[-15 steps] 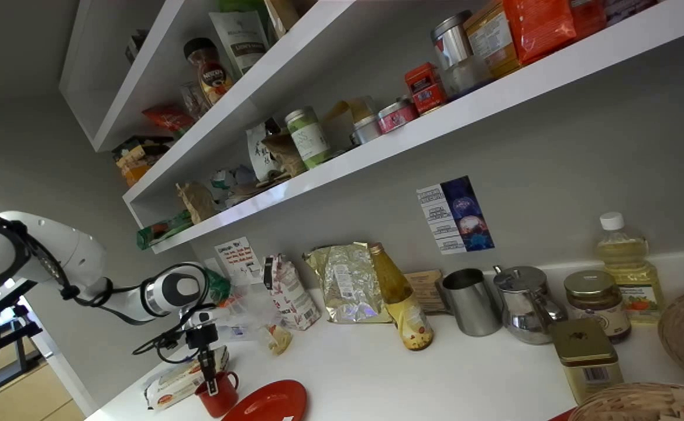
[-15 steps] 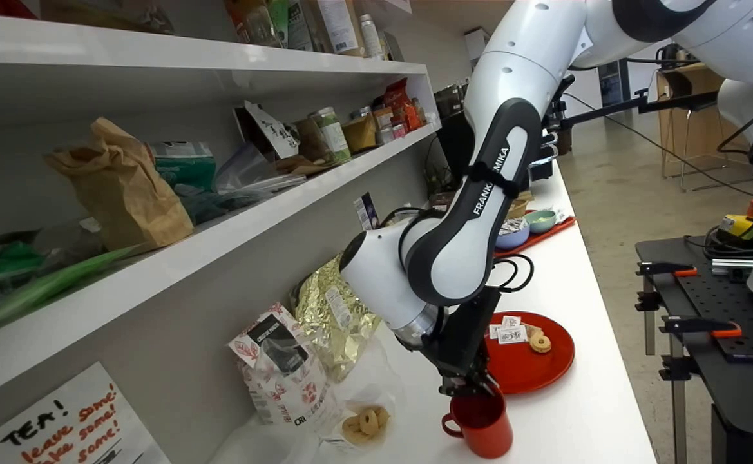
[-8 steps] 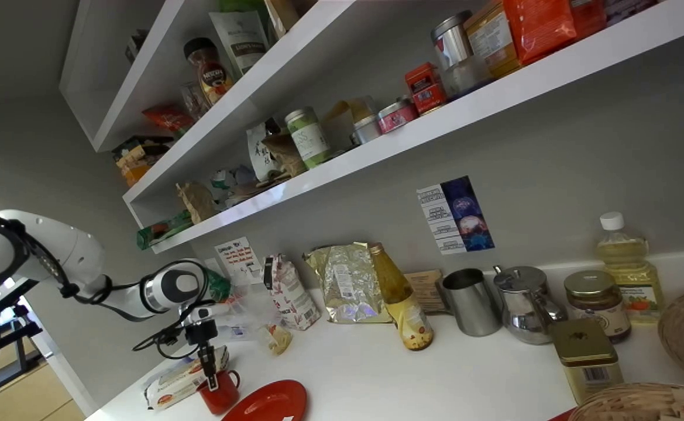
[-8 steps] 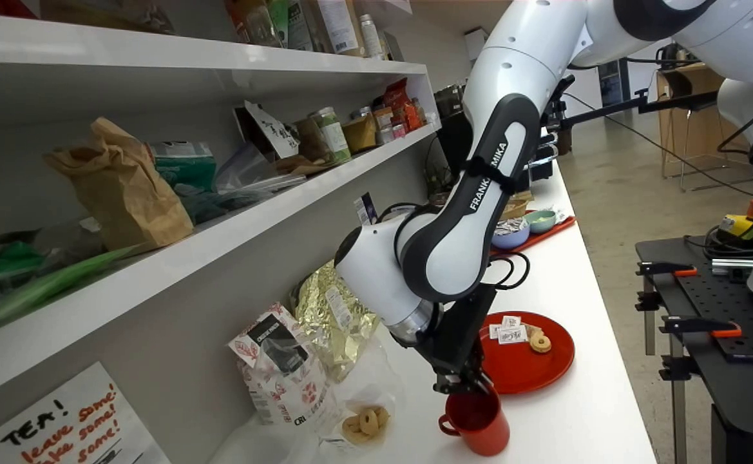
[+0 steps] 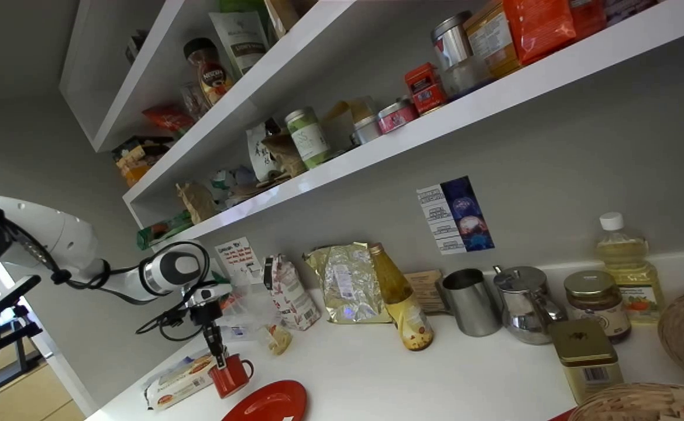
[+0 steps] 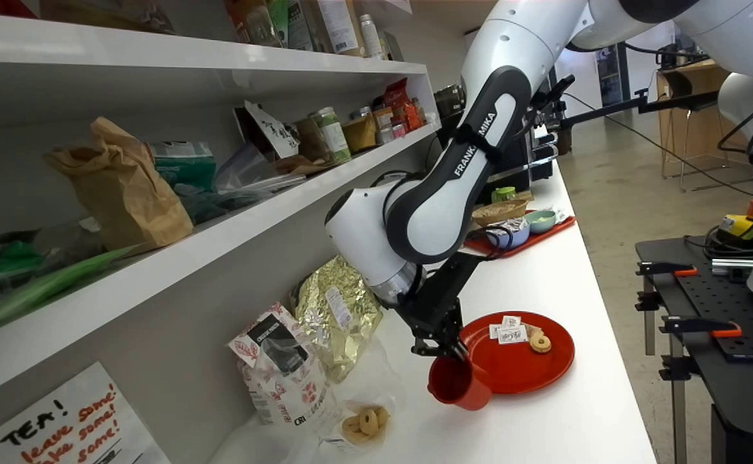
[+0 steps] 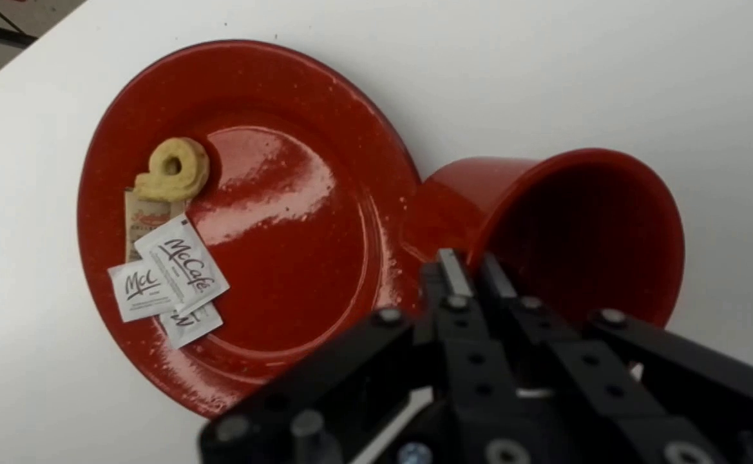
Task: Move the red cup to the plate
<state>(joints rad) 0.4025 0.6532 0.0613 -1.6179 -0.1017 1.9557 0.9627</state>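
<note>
- The red cup (image 6: 471,390), which stood upright beside the plate (image 6: 525,370) 1.0 s and 0.5 s ago, now tilts steeply, its mouth turned away from the plate.
- The red cup has also risen and come closer to the plate in an exterior view.
- The tool (image 7: 473,265) has moved up with it, uncovering more of the plate's rim.
- Past the plate, with the arm (image 6: 435,225) shifted, a green object (image 6: 504,193) has appeared, and more of a basket (image 6: 500,211) and a red tray (image 6: 536,242) shows.
</note>
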